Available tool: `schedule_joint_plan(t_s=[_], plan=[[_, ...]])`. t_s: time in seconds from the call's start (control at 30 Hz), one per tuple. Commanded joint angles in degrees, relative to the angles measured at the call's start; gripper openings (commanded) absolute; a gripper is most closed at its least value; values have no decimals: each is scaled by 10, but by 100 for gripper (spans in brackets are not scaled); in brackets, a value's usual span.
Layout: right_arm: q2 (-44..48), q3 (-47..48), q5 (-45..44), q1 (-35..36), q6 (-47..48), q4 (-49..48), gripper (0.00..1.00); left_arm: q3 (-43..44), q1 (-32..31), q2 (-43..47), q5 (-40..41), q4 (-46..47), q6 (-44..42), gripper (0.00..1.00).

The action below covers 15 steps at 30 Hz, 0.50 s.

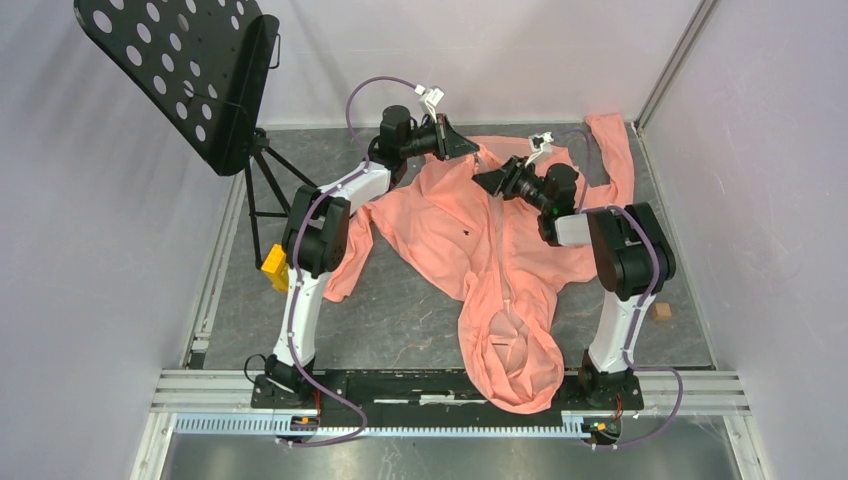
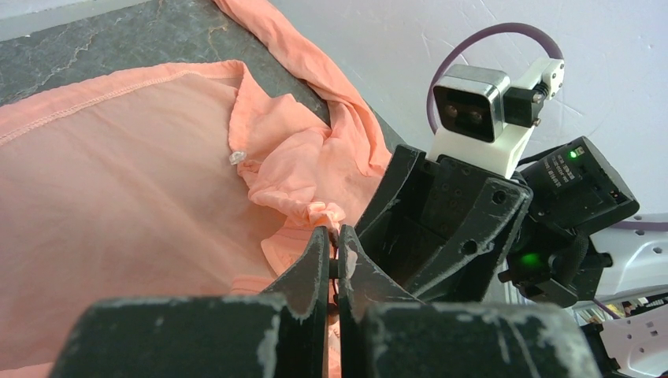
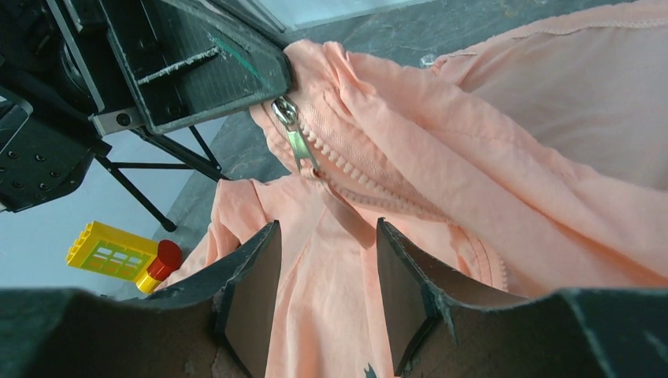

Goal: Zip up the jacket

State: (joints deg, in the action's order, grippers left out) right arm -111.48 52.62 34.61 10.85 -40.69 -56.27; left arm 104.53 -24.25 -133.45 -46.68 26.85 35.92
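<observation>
The salmon-pink jacket (image 1: pixel 450 230) lies spread on the table, hood (image 1: pixel 515 360) toward the near edge and hem at the far side. Its paler zipper strip (image 1: pixel 503 270) runs down the middle, with a small dark mark (image 1: pixel 466 230) left of it. My left gripper (image 1: pixel 468 148) is shut on the bunched hem fabric (image 2: pixel 319 211) at the zipper's far end. My right gripper (image 1: pixel 487 181) is open and empty just above the jacket (image 3: pixel 473 142). The silver zipper slider (image 3: pixel 293 134) hangs beyond its fingertips, right beside the left gripper's finger (image 3: pixel 197 63).
A black perforated music stand (image 1: pixel 180 70) on a tripod stands at the back left. A yellow toy block (image 1: pixel 273 265) lies beside the left arm, also in the right wrist view (image 3: pixel 110 250). A small wooden cube (image 1: pixel 659 311) sits by the right arm. Walls close in on three sides.
</observation>
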Motion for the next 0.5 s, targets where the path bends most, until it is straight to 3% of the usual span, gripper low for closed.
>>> schedule_joint_plan(t_s=[0.0, 0.1, 0.27, 0.47], plan=[[-22, 35, -4, 7, -6, -42, 50, 10, -4, 41, -12, 11, -10, 2], [-32, 48, -4, 9, -7, -42, 45, 11, -4, 41, -13, 10, -10, 2], [-34, 57, -19, 12, 16, -21, 46, 15, -5, 39, -17, 9, -7, 2], [-49, 70, -20, 12, 13, -22, 34, 25, -4, 35, -19, -5, -10, 2]])
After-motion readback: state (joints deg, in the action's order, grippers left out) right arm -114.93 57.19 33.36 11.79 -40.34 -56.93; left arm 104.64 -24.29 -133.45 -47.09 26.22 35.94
